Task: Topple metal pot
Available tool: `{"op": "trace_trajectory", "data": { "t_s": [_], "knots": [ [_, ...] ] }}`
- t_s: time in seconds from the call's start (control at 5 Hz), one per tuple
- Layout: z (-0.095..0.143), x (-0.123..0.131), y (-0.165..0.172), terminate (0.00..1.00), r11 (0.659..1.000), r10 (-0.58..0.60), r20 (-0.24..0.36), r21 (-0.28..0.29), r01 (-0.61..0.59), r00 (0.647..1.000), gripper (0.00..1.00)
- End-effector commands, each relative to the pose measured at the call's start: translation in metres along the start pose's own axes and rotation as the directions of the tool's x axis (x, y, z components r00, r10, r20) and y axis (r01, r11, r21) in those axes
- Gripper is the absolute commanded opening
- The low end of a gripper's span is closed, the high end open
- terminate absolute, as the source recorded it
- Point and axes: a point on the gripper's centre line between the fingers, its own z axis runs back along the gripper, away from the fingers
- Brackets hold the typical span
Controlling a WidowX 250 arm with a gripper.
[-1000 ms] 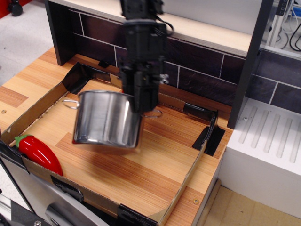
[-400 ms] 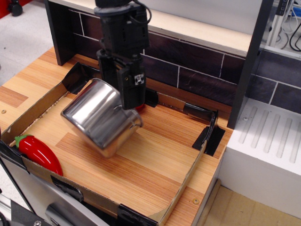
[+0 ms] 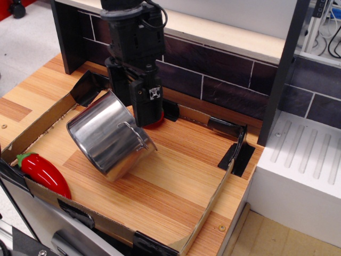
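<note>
The shiny metal pot (image 3: 106, 136) is tipped steeply inside the cardboard tray. Its flat base faces down and to the left, and its rim faces up and to the right. One wire loop handle (image 3: 136, 134) shows on its near side. My black gripper (image 3: 143, 118) comes down from above and is shut on the far upper part of the rim, holding the pot in this tilt. The pot's lower edge is at or just above the tray floor. The fingertips are partly hidden behind the pot.
The low cardboard tray wall (image 3: 210, 210) rings the wooden floor (image 3: 176, 176). A red toy pepper (image 3: 43, 173) lies at the tray's near-left edge. A small red object (image 3: 155, 120) peeks out behind my gripper. A dark tiled back wall (image 3: 224, 69) stands behind, and a white unit (image 3: 303, 165) stands at the right.
The pot was upright and hanging from my gripper. It has swung over to a steep tilt as my gripper moved left.
</note>
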Motion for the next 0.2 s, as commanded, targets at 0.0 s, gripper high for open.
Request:
{"op": "trace_trajectory", "data": {
  "t_s": [0.0],
  "knots": [
    [0.0181, 0.0245, -0.009, 1.0, 0.994, 0.085, 0.118, 0.053, -0.092, 0.989, 1.0]
  ]
}}
